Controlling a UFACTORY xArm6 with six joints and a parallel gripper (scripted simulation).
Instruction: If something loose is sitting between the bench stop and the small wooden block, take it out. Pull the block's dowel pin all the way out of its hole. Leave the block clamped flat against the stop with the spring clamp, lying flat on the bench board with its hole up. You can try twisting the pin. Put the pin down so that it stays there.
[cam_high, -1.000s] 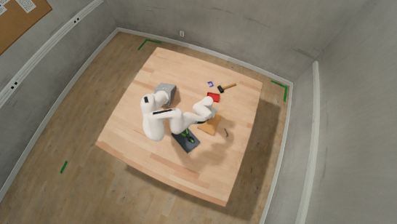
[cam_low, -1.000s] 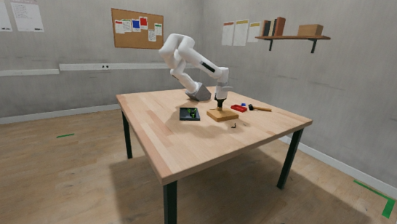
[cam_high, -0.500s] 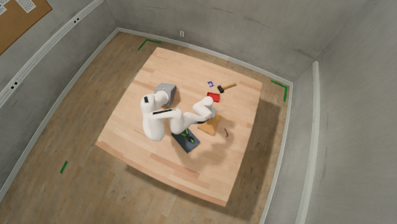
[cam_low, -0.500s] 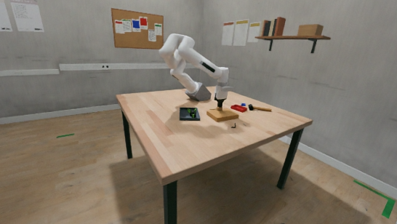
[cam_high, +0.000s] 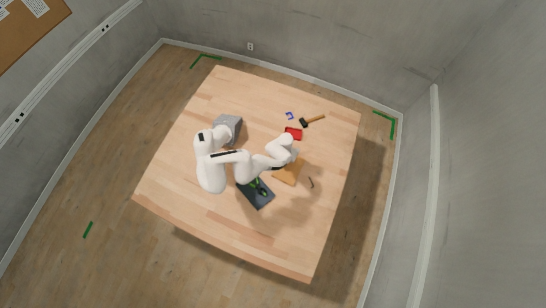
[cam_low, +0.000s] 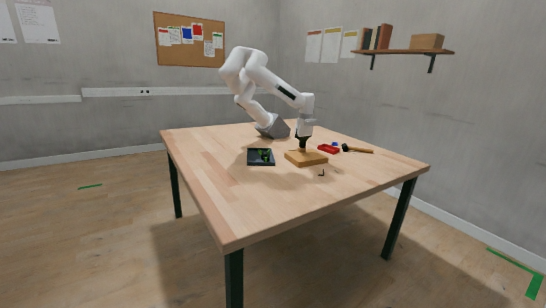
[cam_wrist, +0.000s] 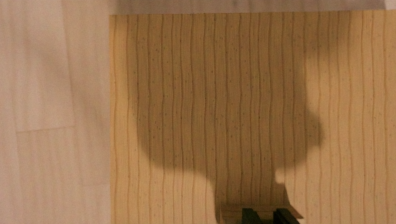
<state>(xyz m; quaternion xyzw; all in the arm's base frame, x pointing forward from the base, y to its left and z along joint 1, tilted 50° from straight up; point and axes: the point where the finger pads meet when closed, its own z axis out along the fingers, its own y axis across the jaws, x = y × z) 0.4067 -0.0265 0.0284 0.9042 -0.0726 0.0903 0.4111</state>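
Note:
The tan bench board (cam_low: 306, 158) lies mid-table; it also shows in the top view (cam_high: 288, 172) and fills the wrist view (cam_wrist: 240, 110). My gripper (cam_low: 302, 145) points straight down over the board's far part. In the wrist view its dark fingertips show at the bottom edge, over a small pale wooden block (cam_wrist: 235, 212). The fingers are shut on something thin at the block, which I take to be the dowel pin; the pin itself is hidden by the fingers. The bench stop is not visible. A green spring clamp (cam_low: 265, 154) lies on a dark tray (cam_low: 259, 157) left of the board.
A red flat piece (cam_low: 328, 148), a small blue object (cam_low: 335, 143) and a hammer (cam_low: 356, 148) lie right of the board. A small dark hex key (cam_low: 321, 173) lies in front of it. The arm's grey base (cam_low: 274, 127) stands behind.

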